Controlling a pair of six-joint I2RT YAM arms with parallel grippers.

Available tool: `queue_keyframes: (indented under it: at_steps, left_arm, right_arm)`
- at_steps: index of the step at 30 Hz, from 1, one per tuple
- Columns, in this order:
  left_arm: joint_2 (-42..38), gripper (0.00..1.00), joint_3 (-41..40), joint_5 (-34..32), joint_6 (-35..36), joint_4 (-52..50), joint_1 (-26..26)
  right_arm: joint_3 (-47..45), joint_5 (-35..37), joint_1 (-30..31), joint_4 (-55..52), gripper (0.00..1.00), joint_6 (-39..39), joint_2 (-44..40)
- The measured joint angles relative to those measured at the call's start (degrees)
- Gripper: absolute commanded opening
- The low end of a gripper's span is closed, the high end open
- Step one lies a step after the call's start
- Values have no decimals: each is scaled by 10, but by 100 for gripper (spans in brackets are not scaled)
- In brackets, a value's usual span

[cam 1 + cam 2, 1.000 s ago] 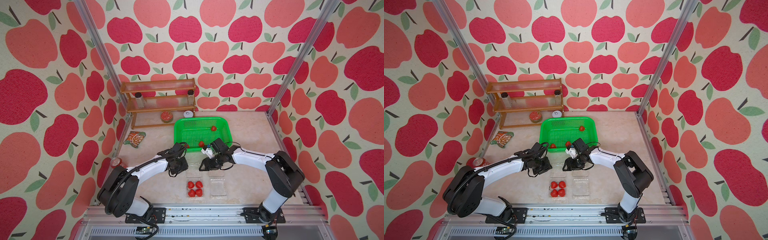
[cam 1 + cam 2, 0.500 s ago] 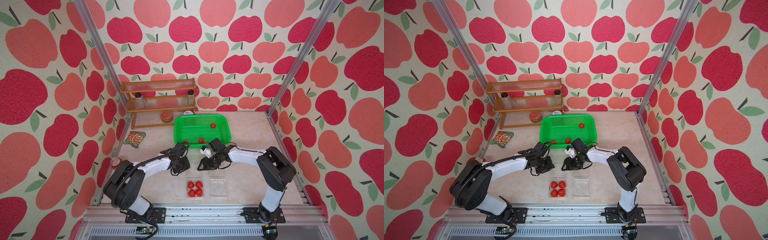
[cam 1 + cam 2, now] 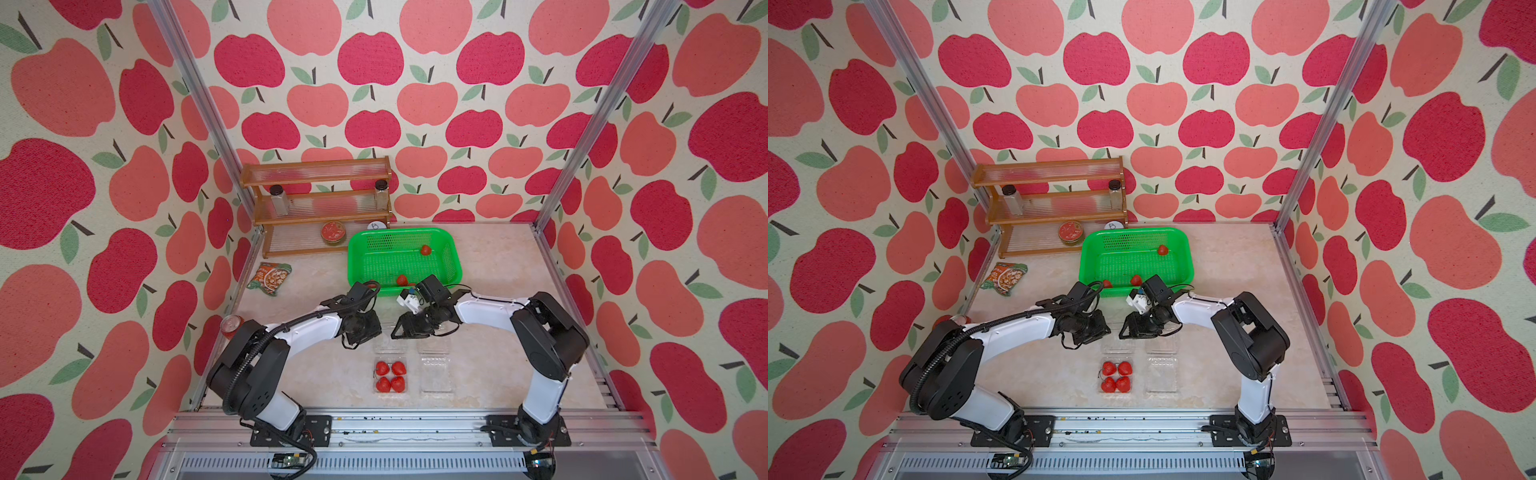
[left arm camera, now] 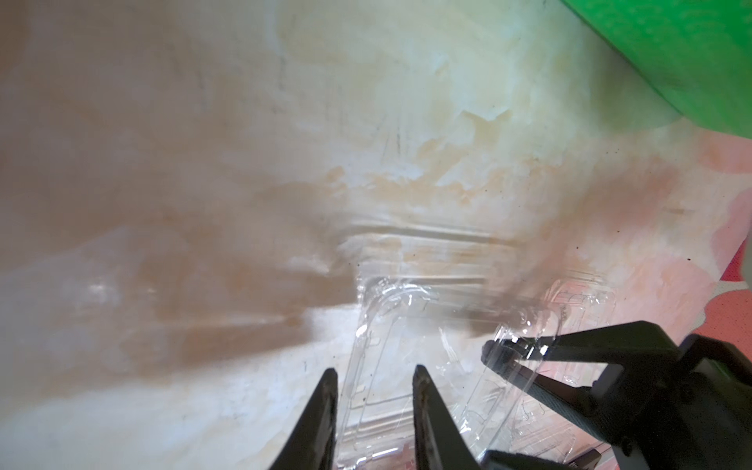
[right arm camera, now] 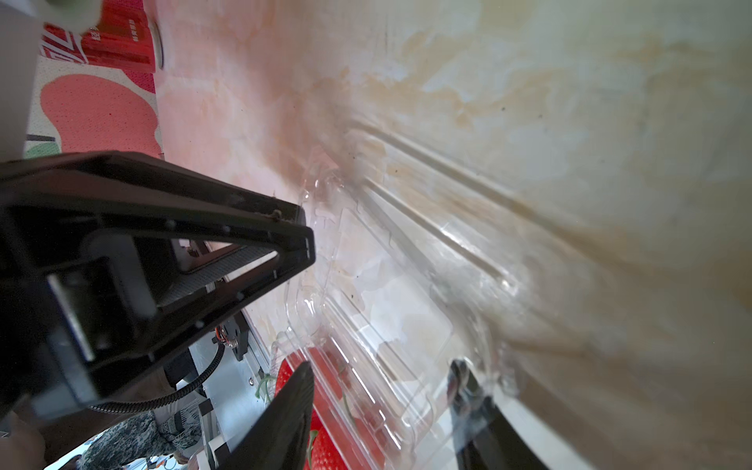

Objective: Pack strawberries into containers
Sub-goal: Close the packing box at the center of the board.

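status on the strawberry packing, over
Left gripper and right gripper open, both at the lid. Left container holds four strawberries, right container empty. Three berries show in green basket. Nothing blocking.

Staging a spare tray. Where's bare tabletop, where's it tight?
Free: beige marbled tabletop between the green perforated plastic basket and the right wall; the strip between the empty clear clamshell box and the right arm's base; left of the strawberry-filled clear clamshell box, toward the left arm's base. Tight: between basket and boxes, where left gripper and right gripper meet.
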Motion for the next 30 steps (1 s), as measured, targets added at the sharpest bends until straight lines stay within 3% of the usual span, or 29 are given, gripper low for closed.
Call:
queue_keyframes:
  at_steps: [30]
  left_arm:
    - [-73, 30, 27, -7, 11, -15, 2]
  right_arm:
    - [-7, -2, 10, 25, 60, -18, -61]
